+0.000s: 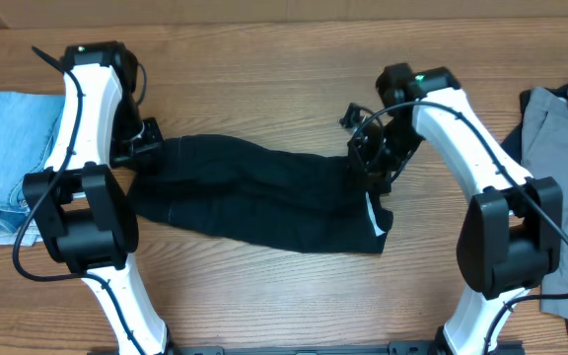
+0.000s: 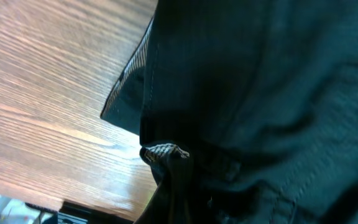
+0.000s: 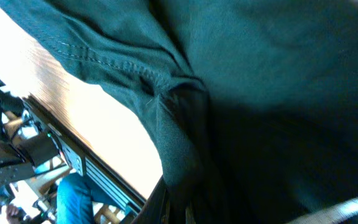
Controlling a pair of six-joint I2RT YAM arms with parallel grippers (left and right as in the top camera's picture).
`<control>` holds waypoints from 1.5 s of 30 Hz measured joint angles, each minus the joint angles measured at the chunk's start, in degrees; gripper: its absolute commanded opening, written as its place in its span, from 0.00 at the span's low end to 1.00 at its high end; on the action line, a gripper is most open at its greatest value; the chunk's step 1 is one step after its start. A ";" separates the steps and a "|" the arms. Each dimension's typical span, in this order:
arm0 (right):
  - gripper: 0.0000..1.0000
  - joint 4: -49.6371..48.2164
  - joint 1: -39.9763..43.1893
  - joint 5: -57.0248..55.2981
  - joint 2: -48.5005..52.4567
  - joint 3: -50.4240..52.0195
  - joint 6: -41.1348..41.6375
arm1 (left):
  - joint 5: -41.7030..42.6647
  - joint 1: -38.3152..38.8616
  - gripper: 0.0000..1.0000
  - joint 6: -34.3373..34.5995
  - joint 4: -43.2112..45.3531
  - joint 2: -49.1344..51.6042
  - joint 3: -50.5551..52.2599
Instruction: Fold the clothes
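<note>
A black garment (image 1: pixel 264 192) of the clothes lies stretched across the middle of the wooden table, a small white label (image 1: pixel 373 215) near its right end. My left gripper (image 1: pixel 149 148) is shut on its left end. At the right end my right gripper (image 1: pixel 368 166) is shut on the upper corner. In the left wrist view the black fabric (image 2: pixel 260 93) fills most of the frame and bunches at the bottom, hiding the jaws. The right wrist view shows the same dark cloth (image 3: pixel 260 93) with a stitched hem, gathered down into the jaws.
Folded light-blue denim (image 1: pixel 3 158) lies at the table's left edge, beside the left arm. A grey garment (image 1: pixel 555 148) lies spread at the right edge, partly under the right arm's elbow. Bare wood (image 1: pixel 264 79) shows behind and in front of the black garment.
</note>
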State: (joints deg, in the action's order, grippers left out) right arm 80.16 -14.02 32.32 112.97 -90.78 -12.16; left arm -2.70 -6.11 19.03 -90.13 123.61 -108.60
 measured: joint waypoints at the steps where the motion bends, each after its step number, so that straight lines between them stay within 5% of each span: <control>1: 0.04 -1.66 -0.74 -1.11 -0.20 2.62 1.70 | -0.17 0.00 0.04 0.46 0.26 -0.02 1.46; 10: 0.04 -14.05 -1.51 -5.14 -0.52 21.92 10.73 | -9.40 0.00 0.04 7.28 7.23 -0.09 9.31; 18: 0.07 -15.82 -1.55 -5.62 -0.55 22.97 12.68 | -9.79 -0.55 0.07 6.29 9.18 -0.09 9.35; 19: 0.22 -15.82 -1.68 -5.95 -0.55 22.97 13.09 | -9.79 -0.55 0.21 6.12 9.16 -0.09 9.35; 20: 0.35 -15.80 -1.77 -6.88 -0.55 22.97 13.75 | -9.81 -0.55 0.59 5.92 9.03 -0.09 9.35; 27: 0.80 -11.30 -1.84 -9.66 -1.18 22.18 15.06 | -13.86 -1.55 0.64 3.48 2.54 -0.09 6.32; 31: 1.00 -2.43 -1.77 -12.11 -1.16 12.90 15.19 | -13.35 -1.38 0.64 3.08 -3.85 -0.24 -12.26; 32: 1.00 -0.52 -1.77 -12.39 -1.16 8.94 15.06 | -12.68 -1.16 0.58 2.86 -5.25 -0.33 -16.13; 34: 1.00 1.40 -1.75 -12.44 -1.22 2.89 15.13 | -8.87 -0.13 0.04 0.26 -6.51 -0.52 -22.95; 36: 1.00 0.74 -1.77 -12.28 -1.22 0.39 15.13 | -1.97 1.07 0.04 -3.30 -6.45 -0.52 -24.65; 37: 0.84 0.00 -1.77 -11.76 -1.22 0.17 15.13 | 2.12 2.16 0.04 -6.12 -6.03 -0.52 -24.70; 38: 0.36 -0.87 -1.75 -11.19 -1.22 0.15 15.13 | 4.72 3.34 0.04 -8.22 -5.62 -0.52 -24.61; 39: 0.04 -1.36 -1.77 -10.82 -1.22 0.15 15.10 | 6.64 4.52 0.04 -9.53 -5.14 -0.52 -24.41; 45: 0.04 -2.54 -4.94 -9.84 -1.22 3.30 15.13 | 12.26 16.28 0.04 -14.75 0.61 -0.83 -11.52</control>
State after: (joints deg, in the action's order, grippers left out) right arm 77.62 -18.96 22.48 111.74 -87.48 2.96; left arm 9.56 10.17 4.27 -89.52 122.78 -120.11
